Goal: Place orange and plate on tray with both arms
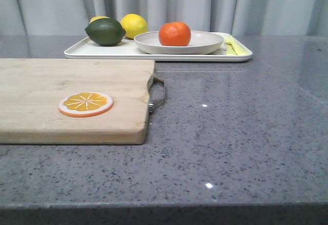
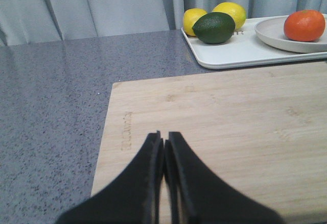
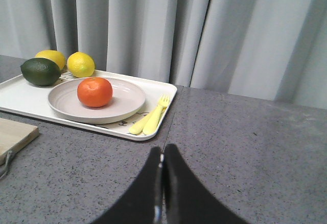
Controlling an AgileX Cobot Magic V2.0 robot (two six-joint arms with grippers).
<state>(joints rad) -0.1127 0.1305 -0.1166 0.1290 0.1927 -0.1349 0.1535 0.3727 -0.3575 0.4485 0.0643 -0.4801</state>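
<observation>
1. Grey speckled countertop (image 1: 241, 133) fills the front view, with pale grey curtains (image 1: 205, 2) across the top of the frame.
2. White tray (image 1: 82, 52) lies at upper centre. On it: off-white plate (image 1: 205, 44) with the orange (image 1: 175, 34) resting inside, a dark green lime (image 1: 105, 31) and two lemons (image 1: 134, 25) at its left end, and yellow plastic cutlery (image 1: 231, 46) at its right end.
3. Judgement: orange on plate and plate on tray, so the task looks complete. The orange sits in the dished centre, where the raised rim should keep it from rolling.
4. Wooden cutting board (image 1: 66, 99) occupies the left middle of the front view, with a flat orange slice disc (image 1: 85, 104) on it and a metal handle (image 1: 158, 94) at its right edge.
5. Left gripper (image 2: 164, 145), bottom centre of its wrist view: jaws pressed together, nothing between them, over the board. Right gripper (image 3: 162, 155), bottom centre of its view: jaws likewise pressed together and empty, over bare counter, well apart from the tray. Both are clear of the load, the left still moving.
6. Hidden or unclear: neither arm appears in the front view; the second lemon is mostly behind the lime; the tray print is covered by the plate; only a fork among the cutlery can be identified.
</observation>
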